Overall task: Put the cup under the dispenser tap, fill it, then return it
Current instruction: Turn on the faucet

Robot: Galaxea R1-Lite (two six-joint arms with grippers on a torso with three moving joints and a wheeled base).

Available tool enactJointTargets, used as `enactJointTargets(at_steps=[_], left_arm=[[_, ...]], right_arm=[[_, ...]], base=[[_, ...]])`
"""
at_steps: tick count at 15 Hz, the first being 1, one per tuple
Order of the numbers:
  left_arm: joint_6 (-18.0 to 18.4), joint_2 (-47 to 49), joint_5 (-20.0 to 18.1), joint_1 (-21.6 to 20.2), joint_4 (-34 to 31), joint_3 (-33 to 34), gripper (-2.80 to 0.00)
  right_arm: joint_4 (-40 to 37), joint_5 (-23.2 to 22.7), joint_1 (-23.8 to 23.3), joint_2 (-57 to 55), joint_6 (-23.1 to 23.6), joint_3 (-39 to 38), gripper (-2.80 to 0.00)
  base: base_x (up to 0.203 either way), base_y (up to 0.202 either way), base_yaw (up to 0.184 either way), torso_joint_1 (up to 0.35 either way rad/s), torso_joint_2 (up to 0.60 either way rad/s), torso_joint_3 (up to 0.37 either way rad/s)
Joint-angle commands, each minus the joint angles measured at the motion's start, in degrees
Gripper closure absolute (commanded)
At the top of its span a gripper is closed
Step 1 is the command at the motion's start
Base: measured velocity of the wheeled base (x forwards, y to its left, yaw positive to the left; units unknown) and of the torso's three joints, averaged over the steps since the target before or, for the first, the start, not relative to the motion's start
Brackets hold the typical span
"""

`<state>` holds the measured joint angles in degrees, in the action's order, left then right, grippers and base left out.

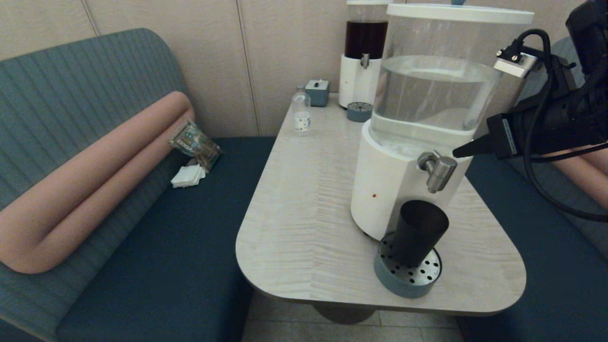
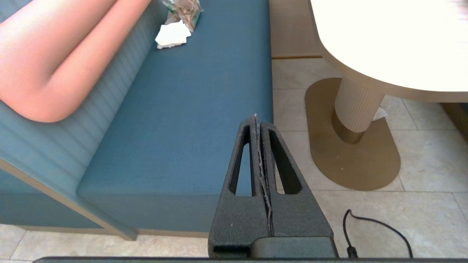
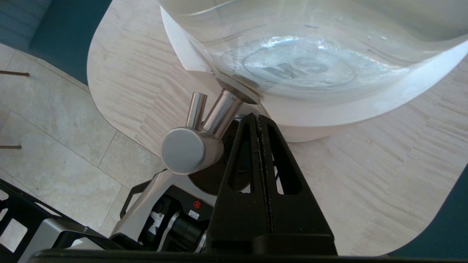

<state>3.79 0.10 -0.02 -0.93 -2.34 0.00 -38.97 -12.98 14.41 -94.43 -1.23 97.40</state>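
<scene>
The dark cup (image 1: 418, 232) stands upright on the round blue drip tray (image 1: 406, 278), directly beneath the brushed-steel dispenser tap (image 1: 438, 170) of the large clear-tank dispenser (image 1: 432, 95). In the right wrist view the tap (image 3: 193, 140) shows from above, and the cup (image 3: 210, 179) is a dark shape below it, partly hidden. My right gripper (image 1: 457, 152) is shut and empty, its tip just to the right of the tap, close beside it at the same height. In the right wrist view that gripper (image 3: 259, 116) sits beside the spout. My left gripper (image 2: 257, 118) is shut, parked low over the bench edge.
A small clear labelled bottle (image 1: 301, 114), a blue box (image 1: 317, 92) and a dark-liquid dispenser (image 1: 363, 52) stand at the table's far end. The light wood table (image 1: 308, 213) has a rounded near edge. Teal benches flank it; napkins (image 1: 188, 175) lie on the left seat.
</scene>
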Motion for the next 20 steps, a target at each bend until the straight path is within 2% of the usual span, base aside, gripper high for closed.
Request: enactJointTargets(at_steps=[1,6,15,20], left_arm=[[-0.01,0.08,0.02,-0.04,-0.03,0.00,0.00],[-0.01,0.08,0.02,-0.04,-0.03,0.00,0.00],[-0.01,0.08,0.02,-0.04,-0.03,0.00,0.00],[-0.01,0.08,0.02,0.04,-0.03,0.00,0.00]], right_arm=[[-0.19,-0.11,0.09,-0.26,0.00,-0.02,0.00],[2.94,-0.11,0.59,-1.18,0.09,-0.69,0.00],[3.73,-0.13,1.24,-1.98,0.08,-0.81,0.00],[3.82,-0.11,3.77,-1.37,0.09,-1.60,0.00]], base=[[0.000,0.000,0.000,0.000,0.00,0.000],[0.000,0.000,0.000,0.000,0.00,0.000],[0.000,0.000,0.000,0.000,0.00,0.000],[0.000,0.000,0.000,0.000,0.00,0.000]])
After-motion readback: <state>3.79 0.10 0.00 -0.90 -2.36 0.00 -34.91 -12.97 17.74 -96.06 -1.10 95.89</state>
